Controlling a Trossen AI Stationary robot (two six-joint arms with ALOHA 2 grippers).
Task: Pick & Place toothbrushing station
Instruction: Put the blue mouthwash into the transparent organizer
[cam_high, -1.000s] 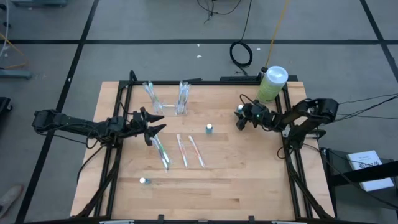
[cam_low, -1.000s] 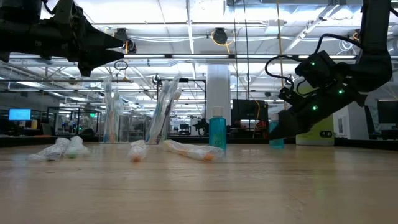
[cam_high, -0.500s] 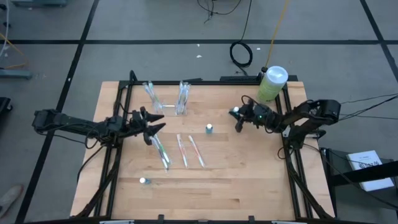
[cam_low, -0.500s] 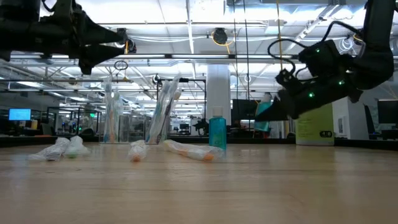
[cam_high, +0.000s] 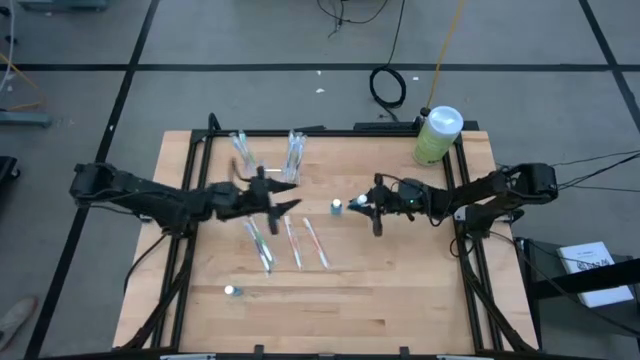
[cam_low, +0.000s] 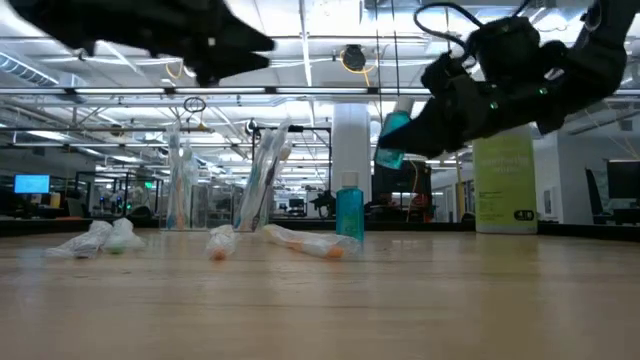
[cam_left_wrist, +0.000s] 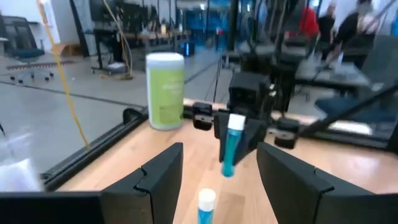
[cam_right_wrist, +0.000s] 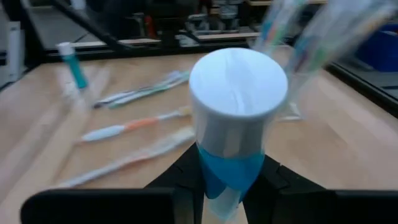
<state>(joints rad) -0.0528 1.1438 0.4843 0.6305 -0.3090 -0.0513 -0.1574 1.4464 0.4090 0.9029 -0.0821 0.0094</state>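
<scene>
The right gripper (cam_high: 366, 204) is clenched on a small blue tube with a white cap (cam_right_wrist: 236, 118) and holds it above the table (cam_high: 400, 290), so the carrying step is in hand — the next move, I judge, calls for handing it over to the left gripper, which comes to meet the right one in mid-table. The left gripper (cam_high: 285, 203) hangs with fingers apart and empty above the toothbrushes (cam_high: 292, 242). I count two clear holders with brushes in them, three or perhaps four wrapped toothbrushes lying flat — the leftmost pair overlaps — three small tubes counting the held one, and one green bottle (cam_high: 436, 135).
</scene>
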